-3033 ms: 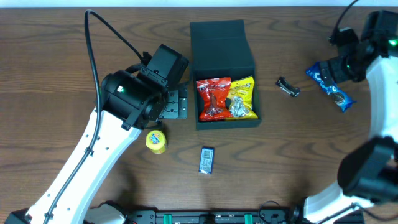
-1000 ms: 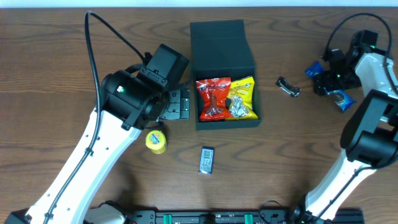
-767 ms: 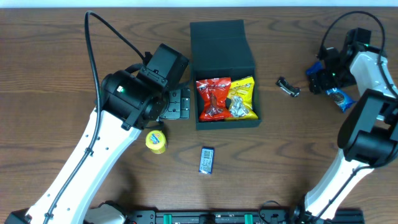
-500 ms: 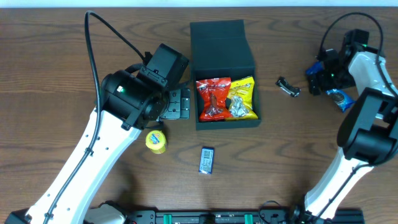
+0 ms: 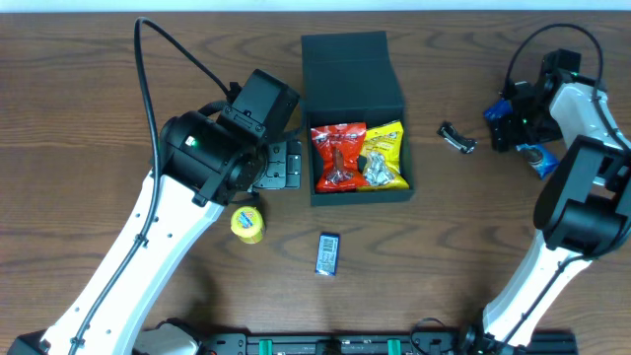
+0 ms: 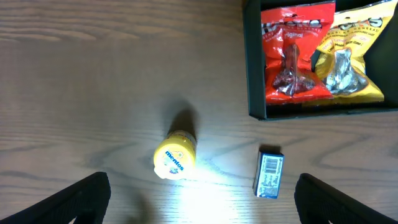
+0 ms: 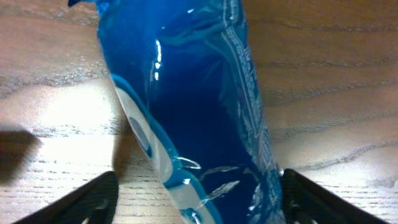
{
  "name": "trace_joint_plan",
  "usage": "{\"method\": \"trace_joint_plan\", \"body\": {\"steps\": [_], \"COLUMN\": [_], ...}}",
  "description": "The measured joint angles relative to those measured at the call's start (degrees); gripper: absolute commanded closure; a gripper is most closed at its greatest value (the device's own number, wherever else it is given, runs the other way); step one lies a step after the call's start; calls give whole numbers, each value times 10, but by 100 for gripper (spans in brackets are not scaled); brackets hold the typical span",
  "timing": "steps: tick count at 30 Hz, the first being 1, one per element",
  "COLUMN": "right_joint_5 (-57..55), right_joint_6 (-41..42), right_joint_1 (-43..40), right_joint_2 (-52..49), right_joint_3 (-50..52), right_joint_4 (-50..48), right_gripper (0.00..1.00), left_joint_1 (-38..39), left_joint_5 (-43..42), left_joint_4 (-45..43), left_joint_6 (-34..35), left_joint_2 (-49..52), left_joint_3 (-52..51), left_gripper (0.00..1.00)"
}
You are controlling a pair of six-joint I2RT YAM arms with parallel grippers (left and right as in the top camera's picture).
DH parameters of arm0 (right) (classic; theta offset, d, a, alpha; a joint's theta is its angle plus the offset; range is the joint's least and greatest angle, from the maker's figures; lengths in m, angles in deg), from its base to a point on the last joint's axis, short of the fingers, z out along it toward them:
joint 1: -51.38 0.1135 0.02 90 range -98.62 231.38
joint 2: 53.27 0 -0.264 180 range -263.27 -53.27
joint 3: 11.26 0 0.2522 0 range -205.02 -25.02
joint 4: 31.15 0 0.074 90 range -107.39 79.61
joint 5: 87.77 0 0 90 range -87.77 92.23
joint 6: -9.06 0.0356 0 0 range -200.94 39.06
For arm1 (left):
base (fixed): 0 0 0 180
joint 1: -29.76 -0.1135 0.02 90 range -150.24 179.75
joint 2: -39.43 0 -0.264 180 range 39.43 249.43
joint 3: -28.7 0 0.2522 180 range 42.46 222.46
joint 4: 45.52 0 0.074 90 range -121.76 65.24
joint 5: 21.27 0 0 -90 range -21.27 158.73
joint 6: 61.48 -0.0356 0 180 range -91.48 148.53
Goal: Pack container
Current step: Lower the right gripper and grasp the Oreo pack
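The dark teal container [image 5: 351, 69] stands open at the table's middle and holds a red packet [image 5: 338, 156] and a yellow packet [image 5: 385, 156]. In the left wrist view its left wall [image 6: 253, 74] shows at top right. My left gripper [image 5: 277, 166] is open and empty just left of the container, above a yellow Mentos tub [image 6: 175, 155] and a small blue box [image 6: 268, 174]. My right gripper [image 5: 509, 122] is low over a blue cookie packet [image 5: 541, 158] at the far right. In the right wrist view its open jaws [image 7: 196, 200] straddle the packet [image 7: 199, 118], which lies on the table.
A small dark wrapped sweet [image 5: 456, 138] lies between the container and the right gripper. The Mentos tub [image 5: 247, 223] and the blue box [image 5: 328, 253] lie in front of the container. The left arm's body crosses the front left of the table.
My right gripper has moved left and down over the middle of the blue cookie packet. The left arm and the other items have not moved.
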Motion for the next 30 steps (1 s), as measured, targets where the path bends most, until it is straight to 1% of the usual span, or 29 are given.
{"method": "trace_joint_plan", "body": {"steps": [3,6,7,10,11,16,23,30], "right_joint_5": [-1,-3,-3,-3,-3,-3,-3,-3], "right_joint_6": [2,3,1,5,5,4,6,6], "right_joint_1": [0,0,0,0,0,0,0,0], "right_joint_2": [0,0,0,0,0,0,0,0], "right_joint_3": [0,0,0,0,0,0,0,0], "right_joint_4": [0,2,2,4,4,5,7,8], "right_gripper": [29,56,59,51,51,59,76,82], "left_joint_1": [0,0,0,0,0,0,0,0], "left_joint_5": [0,0,0,0,0,0,0,0], "left_joint_4": [0,0,0,0,0,0,0,0], "left_joint_6": [0,0,0,0,0,0,0,0], "left_joint_2": [0,0,0,0,0,0,0,0], "left_joint_3": [0,0,0,0,0,0,0,0], "left_gripper": [5,5,5,5,5,5,5,5]}}
